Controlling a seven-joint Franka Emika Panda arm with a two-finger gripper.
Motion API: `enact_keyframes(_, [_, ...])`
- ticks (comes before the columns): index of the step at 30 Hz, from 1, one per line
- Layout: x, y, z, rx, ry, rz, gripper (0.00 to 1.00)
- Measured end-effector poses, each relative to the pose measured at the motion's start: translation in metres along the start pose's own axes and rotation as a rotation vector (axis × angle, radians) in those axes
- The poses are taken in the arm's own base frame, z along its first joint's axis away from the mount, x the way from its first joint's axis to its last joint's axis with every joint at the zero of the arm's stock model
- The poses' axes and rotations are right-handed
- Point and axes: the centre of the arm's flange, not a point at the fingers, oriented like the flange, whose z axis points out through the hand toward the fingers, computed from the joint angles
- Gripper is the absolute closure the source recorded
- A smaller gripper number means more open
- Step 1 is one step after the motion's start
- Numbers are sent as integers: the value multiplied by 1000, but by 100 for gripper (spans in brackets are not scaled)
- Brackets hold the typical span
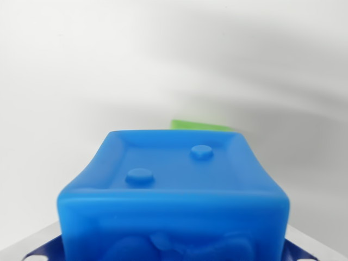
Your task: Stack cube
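Seemingly mid-task: blue cube (174, 190) fills the view, prob held, claw grip can't be confirmed; green block (200, 125) just behind, stacking not done.

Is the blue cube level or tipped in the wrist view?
Roughly level: the blue cube shows its two-studded face evenly, front edge horizontal. A green object peeks behind.

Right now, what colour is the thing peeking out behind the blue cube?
Green, in the wrist view, just above the blue cube.
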Motion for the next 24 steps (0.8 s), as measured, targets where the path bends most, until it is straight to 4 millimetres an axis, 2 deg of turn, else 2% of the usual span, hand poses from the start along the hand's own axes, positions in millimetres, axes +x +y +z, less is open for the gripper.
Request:
enact_keyframes(20, [-7,33,-8,5,2,53,100])
enact_keyframes(24, [-6,34,3,3,1,53,100])
